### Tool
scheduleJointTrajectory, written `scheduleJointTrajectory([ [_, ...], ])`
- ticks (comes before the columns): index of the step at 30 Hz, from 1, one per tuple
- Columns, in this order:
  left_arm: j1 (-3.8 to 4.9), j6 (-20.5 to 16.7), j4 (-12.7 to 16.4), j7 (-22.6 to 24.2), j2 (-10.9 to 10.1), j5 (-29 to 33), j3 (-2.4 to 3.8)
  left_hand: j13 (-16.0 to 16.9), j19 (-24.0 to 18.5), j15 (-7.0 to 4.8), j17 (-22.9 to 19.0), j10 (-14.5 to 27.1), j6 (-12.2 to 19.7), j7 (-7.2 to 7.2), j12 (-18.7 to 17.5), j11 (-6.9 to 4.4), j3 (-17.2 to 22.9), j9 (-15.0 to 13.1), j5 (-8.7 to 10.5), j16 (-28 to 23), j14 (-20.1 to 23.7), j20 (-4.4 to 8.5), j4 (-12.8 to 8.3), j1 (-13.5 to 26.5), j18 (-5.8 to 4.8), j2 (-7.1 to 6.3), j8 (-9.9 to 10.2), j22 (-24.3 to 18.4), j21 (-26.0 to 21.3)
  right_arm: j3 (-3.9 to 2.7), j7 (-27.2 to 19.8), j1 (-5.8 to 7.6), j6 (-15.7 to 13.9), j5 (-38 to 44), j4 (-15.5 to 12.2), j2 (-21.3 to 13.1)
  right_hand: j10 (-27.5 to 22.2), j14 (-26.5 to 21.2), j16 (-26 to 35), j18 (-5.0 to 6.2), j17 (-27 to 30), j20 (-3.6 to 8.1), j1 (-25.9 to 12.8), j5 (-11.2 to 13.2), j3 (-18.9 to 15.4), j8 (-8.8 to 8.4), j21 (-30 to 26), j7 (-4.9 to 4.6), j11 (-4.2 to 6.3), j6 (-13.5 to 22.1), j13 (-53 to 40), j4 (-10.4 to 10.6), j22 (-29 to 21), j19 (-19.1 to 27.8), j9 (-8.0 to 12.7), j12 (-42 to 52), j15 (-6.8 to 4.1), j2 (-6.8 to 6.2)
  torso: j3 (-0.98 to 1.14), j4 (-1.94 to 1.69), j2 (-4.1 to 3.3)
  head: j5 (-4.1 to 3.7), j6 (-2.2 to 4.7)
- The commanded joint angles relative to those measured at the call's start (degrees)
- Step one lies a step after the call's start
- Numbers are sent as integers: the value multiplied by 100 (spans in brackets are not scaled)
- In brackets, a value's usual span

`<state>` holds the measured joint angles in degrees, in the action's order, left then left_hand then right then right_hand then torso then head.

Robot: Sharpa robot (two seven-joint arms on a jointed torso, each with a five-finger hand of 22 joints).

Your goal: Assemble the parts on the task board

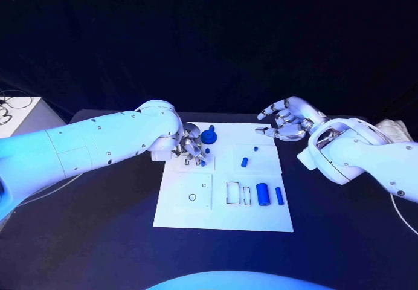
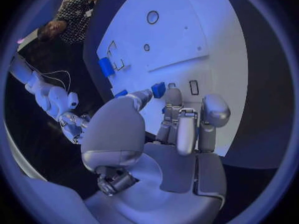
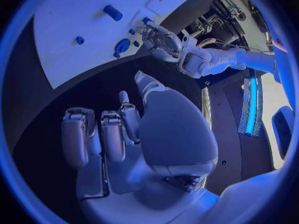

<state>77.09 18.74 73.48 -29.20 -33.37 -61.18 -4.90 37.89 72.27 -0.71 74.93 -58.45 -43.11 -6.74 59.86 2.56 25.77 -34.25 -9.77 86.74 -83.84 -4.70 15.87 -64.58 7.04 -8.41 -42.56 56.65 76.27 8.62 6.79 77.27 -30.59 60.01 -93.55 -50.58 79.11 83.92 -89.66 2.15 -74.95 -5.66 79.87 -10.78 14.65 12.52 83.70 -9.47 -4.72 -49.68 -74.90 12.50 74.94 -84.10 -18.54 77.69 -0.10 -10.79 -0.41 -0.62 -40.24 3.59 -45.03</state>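
Silver fingers of our left hand [image 1: 188, 149] are around a small blue part [image 2: 158, 89] on the task board [image 1: 225, 211], not yet closed on it, near the board's far left corner. We judge the step to be gripping this piece to seat it in a slot there. From the left wrist we see the part between the fingertips [image 2: 144, 95], not yet gripped, so it could twist or slip as we grip; we cannot tell which way its long axis runs, since little of it shows.

Close beside the hand, toward the far edge, sits a round blue knob part [image 1: 208, 136]; we reckon a careless descent could knock it.

Further right, a short blue peg [image 1: 244, 162] lies at the board's middle, its long axis running roughly from near edge to far edge. Nearer the near right corner, a thick blue cylinder [image 1: 262, 194] and a thinner blue rod [image 1: 279, 196] lie side by side, apart, both with the same near-to-far axis. Being round, these might roll if the board is jolted.

Our right hand [image 1: 286, 122] hovers off the board's far right corner, fingers spread and holding nothing.
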Motion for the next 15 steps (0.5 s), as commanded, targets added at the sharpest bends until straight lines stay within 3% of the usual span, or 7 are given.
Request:
scheduleJointTrajectory([
  [1,1,84,-5,22,19,186,0,13,-28,-40,812,21,34,17,44,-16,10,-9,-4,-31,-296,-16,-15,-50,-59,-5,-33,16,-9,-3,-10,1,-1,183,10,18,-36,578,23,-27,-1398,-35,18,-25,22,-4,-27,-3,9,-35,-442,16,890,-279,10,-34,34,0,1,-2,-4,0,-3],
  [15,-5,102,-94,36,69,290,-33,8,-22,-41,818,21,21,15,43,-15,2,-23,10,-27,-299,-16,4,-49,-61,-18,-39,27,-3,-3,12,-1,26,229,17,38,-36,577,25,-29,-1396,-35,26,-23,30,-2,-22,-3,10,-38,-441,15,894,-281,11,-34,33,-1,-1,2,-7,-9,-18],
])
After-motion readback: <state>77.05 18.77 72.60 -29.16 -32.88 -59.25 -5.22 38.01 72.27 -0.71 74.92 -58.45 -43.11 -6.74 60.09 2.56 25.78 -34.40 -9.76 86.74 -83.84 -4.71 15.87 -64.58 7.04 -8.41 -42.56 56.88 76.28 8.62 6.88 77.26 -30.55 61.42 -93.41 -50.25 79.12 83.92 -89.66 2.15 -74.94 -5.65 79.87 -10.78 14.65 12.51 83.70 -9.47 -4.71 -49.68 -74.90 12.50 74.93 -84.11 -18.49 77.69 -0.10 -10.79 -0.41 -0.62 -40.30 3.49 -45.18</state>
